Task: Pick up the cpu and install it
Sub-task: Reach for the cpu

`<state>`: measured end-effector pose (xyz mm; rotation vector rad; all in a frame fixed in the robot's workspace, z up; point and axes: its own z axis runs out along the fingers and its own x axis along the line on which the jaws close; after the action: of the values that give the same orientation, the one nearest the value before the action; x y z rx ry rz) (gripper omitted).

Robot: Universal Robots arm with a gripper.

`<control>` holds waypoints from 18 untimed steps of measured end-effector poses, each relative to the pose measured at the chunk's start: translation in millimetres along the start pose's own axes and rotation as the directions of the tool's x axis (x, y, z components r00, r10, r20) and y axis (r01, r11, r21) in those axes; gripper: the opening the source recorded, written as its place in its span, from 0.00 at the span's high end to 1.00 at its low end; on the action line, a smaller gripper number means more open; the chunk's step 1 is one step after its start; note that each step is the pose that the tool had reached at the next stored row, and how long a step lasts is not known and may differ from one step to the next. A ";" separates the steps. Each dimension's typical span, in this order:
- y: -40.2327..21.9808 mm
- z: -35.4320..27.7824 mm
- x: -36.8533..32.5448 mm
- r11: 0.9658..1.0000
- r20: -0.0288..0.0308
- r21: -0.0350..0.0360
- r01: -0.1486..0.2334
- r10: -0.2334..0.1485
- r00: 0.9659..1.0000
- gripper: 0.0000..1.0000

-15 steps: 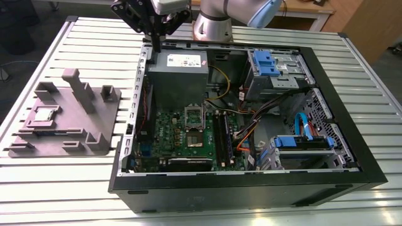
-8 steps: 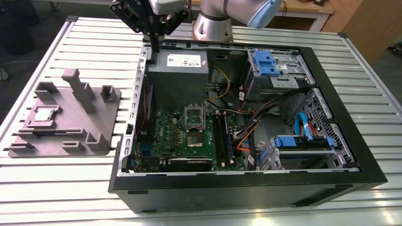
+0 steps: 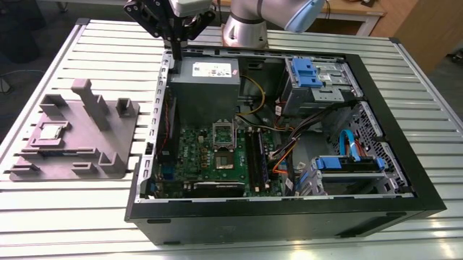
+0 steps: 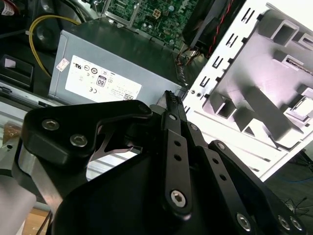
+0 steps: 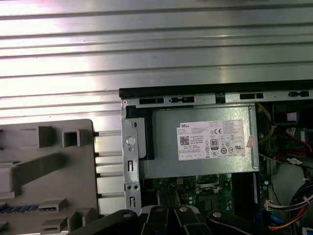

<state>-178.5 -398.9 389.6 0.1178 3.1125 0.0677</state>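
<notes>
**Claw** [image 3: 175,51]: clenched, fingers pressed together, nothing between them. It hangs over the edge of the computer case [image 3: 289,222] nearest the arm's base, above a corner of the power supply [image 3: 205,86].

**Cpu** [image 3: 51,131]: lies flat in a square recess of the grey fixture plate [image 3: 76,149]. The plate sits on the counter [image 3: 72,216], on the exterior view's left, outside the case. The cpu is well apart from the claw and not yet picked up.

**Socket** [image 3: 223,142]: sits on the green motherboard inside the case, just beside the black memory sticks [image 3: 257,157]. Whether its retaining frame is fully open cannot be told.

**Hazards, as judged:**
- The fingers are shut, so a descent onto the chip in this state would press on its top rather than straddle it.
- The plate's upright blocks stand near the recess, so a slanted approach could strike them.
- The chip is thin and flat, which leaves little edge to grip. An off-centre pinch could tilt or drop it.
- The case walls, power supply and loose cables crowd the way to the socket, so the claw could snag or bump them.
- A chip set down rotated or tilted could damage the socket contacts.
</notes>
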 end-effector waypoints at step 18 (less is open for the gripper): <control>-0.3 0.6 4.0 1.000 0.000 0.000 0.000 0.000 1.000 0.90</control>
<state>-182.4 -398.9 388.8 0.1180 3.1125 0.0677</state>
